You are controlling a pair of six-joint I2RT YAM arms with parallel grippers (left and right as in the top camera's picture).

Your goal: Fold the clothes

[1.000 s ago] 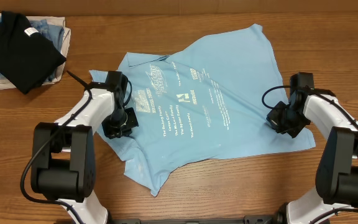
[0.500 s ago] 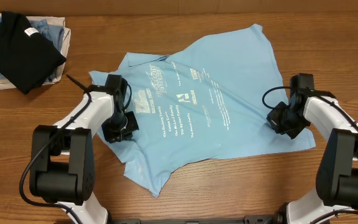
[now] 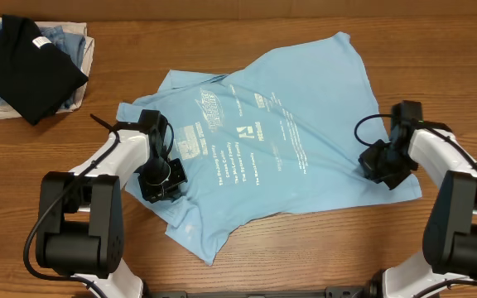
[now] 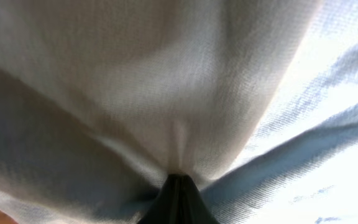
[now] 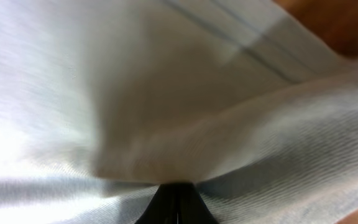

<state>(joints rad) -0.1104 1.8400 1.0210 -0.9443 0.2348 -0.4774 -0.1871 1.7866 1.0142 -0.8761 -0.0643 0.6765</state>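
Seen from overhead, the sky-blue t-shirt (image 3: 263,141) lies spread but rumpled in the middle of the wooden counter (image 3: 56,165), its white lettering facing up. The left end effector (image 3: 162,175) sits at the shirt's left edge, pressed narrow on a pinch of cloth. The right end effector (image 3: 379,163) is at the shirt's right edge, clamped on the fabric in the same way, so the shirt runs between the two. In the far left corner a black folded shirt (image 3: 27,66) rests on a pile of denim-blue and white garments (image 3: 71,41), well apart from the t-shirt.

In the left wrist view, pale blue fabric fills nearly the whole picture. It gathers into folds that converge on the dark fingers (image 4: 178,202) at the bottom edge, which are closed together with the cloth caught at their tips.

The right wrist view is much the same. Blurred blue cloth with a stitched hem line drapes across, creased down to the closed tips at the bottom centre. A sliver of counter shows at the upper right.
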